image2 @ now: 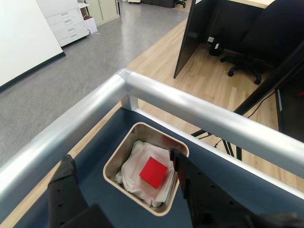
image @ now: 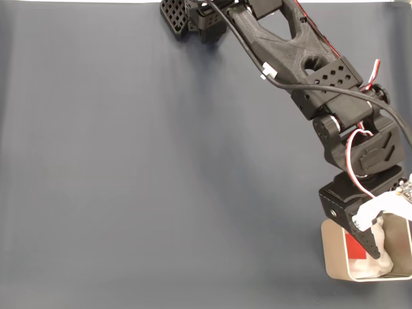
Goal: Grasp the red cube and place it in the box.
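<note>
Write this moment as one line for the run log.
gripper: open, above box | red cube: on white padding inside box | phase: released

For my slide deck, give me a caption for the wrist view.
Red cube resting on white padding inside the beige box, open jaws apart above it.

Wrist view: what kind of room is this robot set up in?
Most likely an office or lab workspace. Beyond the table's metal rail are a black office chair, a dark desk partition, white drawers, and grey carpet meeting wood flooring.
</note>
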